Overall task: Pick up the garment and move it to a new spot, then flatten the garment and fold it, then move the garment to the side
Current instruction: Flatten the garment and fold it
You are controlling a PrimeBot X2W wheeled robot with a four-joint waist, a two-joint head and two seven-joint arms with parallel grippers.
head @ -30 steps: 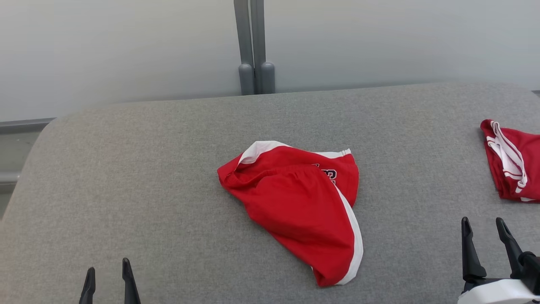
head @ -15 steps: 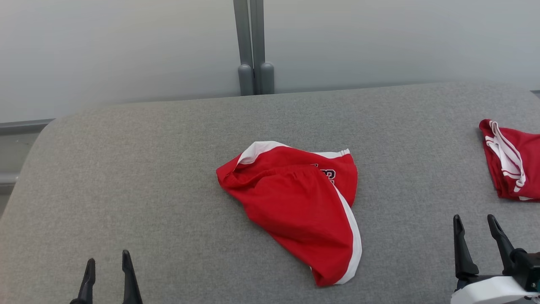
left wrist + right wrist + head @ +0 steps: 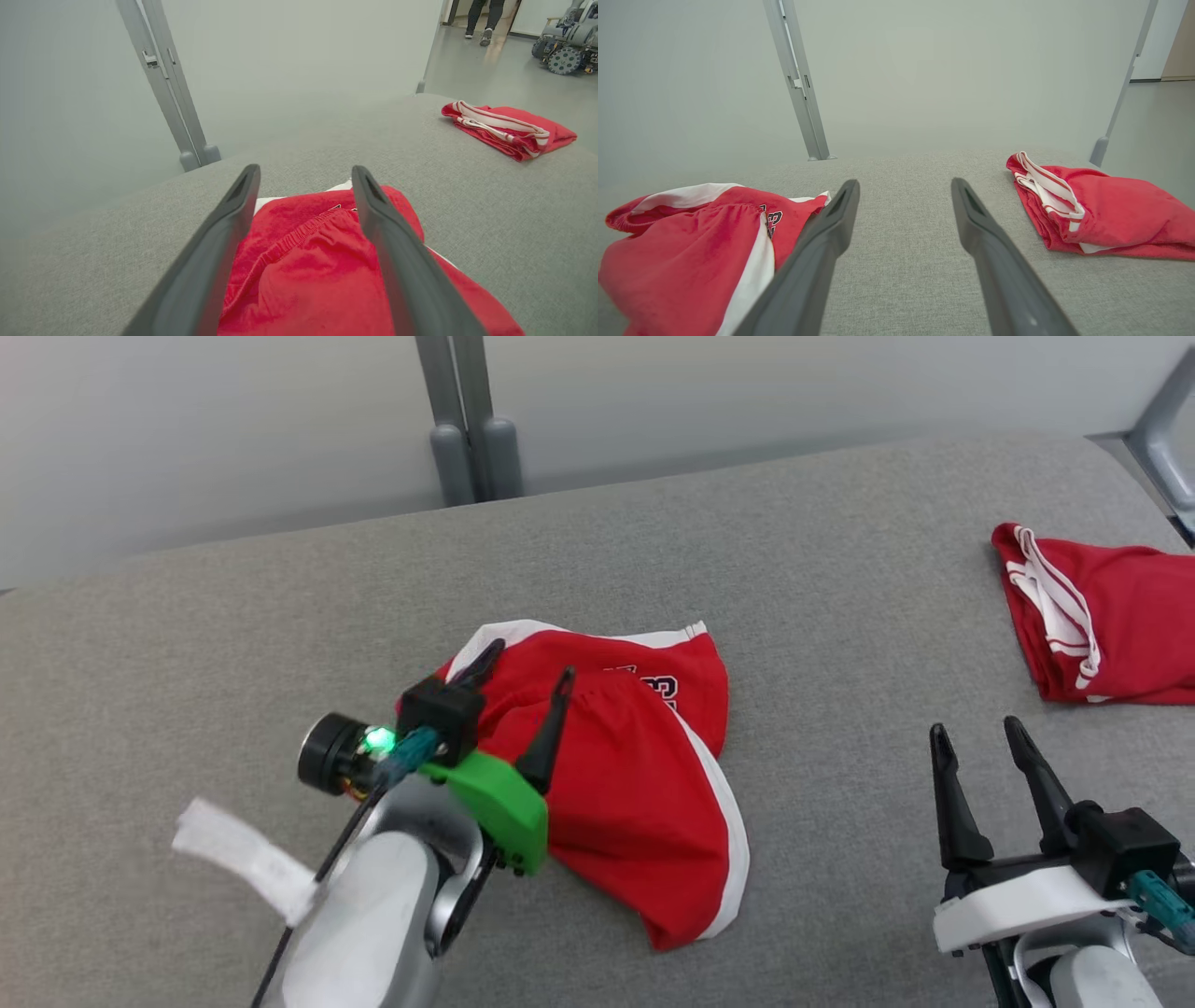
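Reaching over the left part of the red shorts [image 3: 644,784], your left tool [image 3: 529,663] has its fingers spread and pinches nothing; the elastic waistband [image 3: 289,238] shows between them. The shorts lie crumpled at mid-bench [image 3: 233,616], with white trim [image 3: 733,821] along their right edge. Your right tool [image 3: 975,728] is likewise spread, over bare grey fabric, well apart from the shorts. A second red garment [image 3: 1111,625] lies near the bench's far right corner. Open surface runs left of the shorts and between the two garments.
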